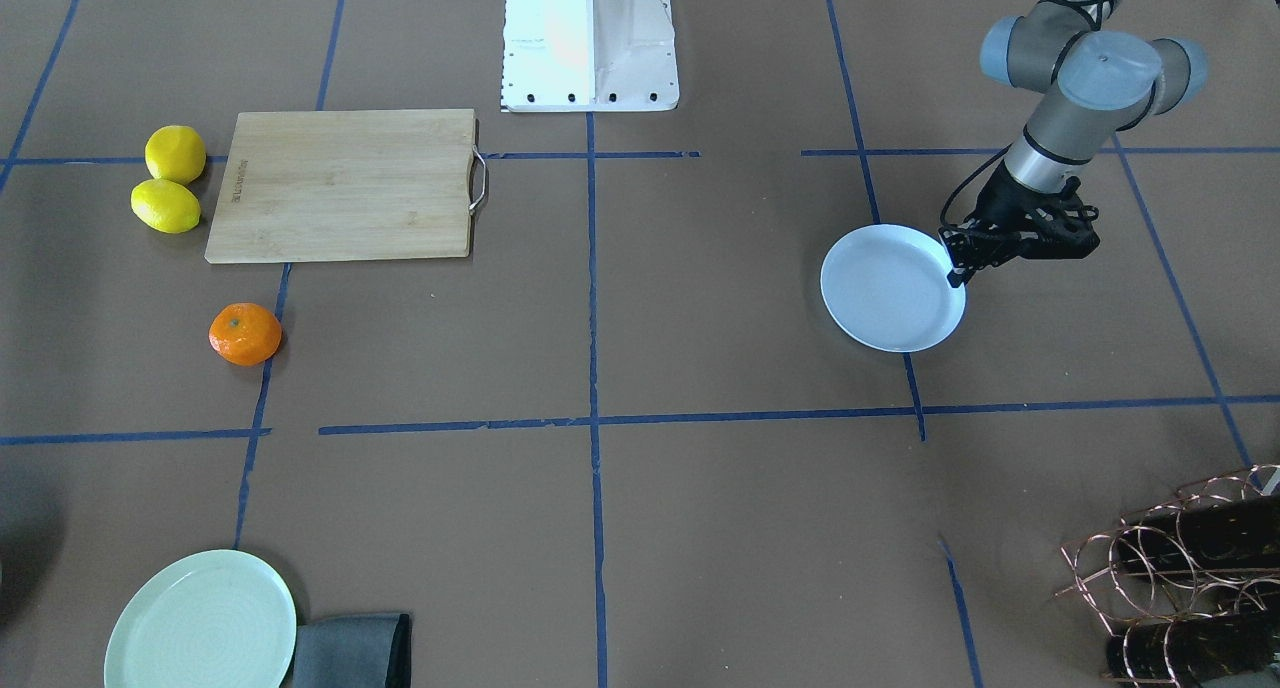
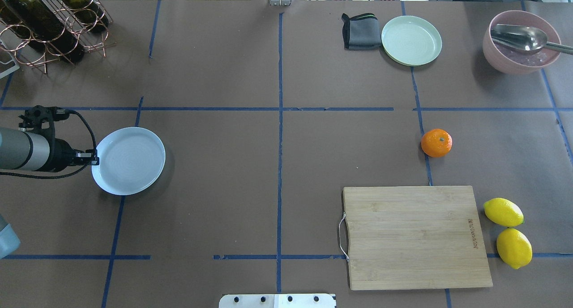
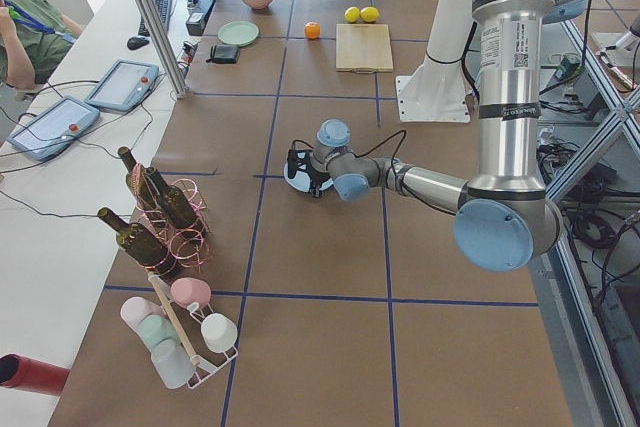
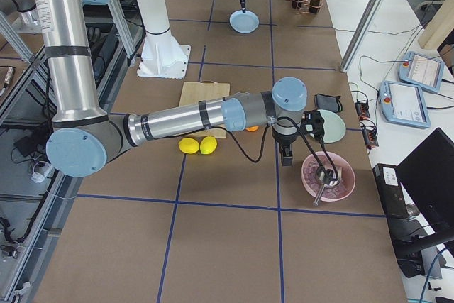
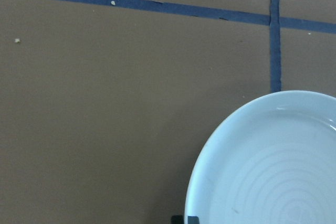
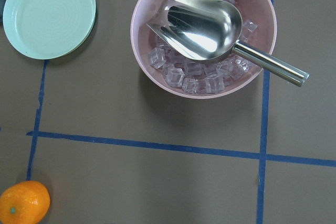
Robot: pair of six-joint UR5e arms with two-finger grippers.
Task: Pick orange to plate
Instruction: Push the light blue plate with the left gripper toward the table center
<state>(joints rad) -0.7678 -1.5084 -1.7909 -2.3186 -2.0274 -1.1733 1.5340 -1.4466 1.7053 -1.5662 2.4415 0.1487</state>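
Orange, round, dimpled, far from smooth shallow plate seemingly in left claw

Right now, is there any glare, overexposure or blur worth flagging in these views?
Exterior front-facing: the white robot base is overexposed. Right wrist: strong glare on the metal scoop; the orange is sharp. Overhead: even light, soft shadow beside the pale blue plate. No view looks blurred.

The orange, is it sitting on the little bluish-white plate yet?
No, the orange sits on the brown table, far across from the plate, which has nothing on it.
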